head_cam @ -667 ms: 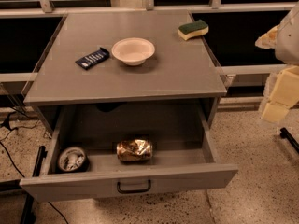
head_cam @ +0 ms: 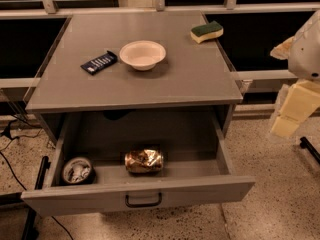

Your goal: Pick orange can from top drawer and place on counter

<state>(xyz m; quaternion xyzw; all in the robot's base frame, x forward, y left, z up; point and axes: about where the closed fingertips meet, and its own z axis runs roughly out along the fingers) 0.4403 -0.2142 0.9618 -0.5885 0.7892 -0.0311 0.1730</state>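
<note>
The orange can [head_cam: 144, 161] lies on its side in the middle of the open top drawer [head_cam: 140, 194], close behind the front panel with its dark pull handle [head_cam: 143, 200]. The grey counter [head_cam: 185, 79] is the top of the cabinet above the drawer. My gripper [head_cam: 292, 111] hangs at the right edge of the view. It is beside the cabinet well above counter height, well right of the can, and holds nothing that I can see.
On the counter are a white bowl [head_cam: 142, 54], a dark blue packet [head_cam: 99, 62] and a yellow-green sponge [head_cam: 206, 31] at the back right corner. A round dark container [head_cam: 77, 170] sits in the drawer's left corner. Speckled floor lies to the right, cables to the left.
The arm at the right edge has shifted slightly downward. The can, drawer and counter items have not moved.
</note>
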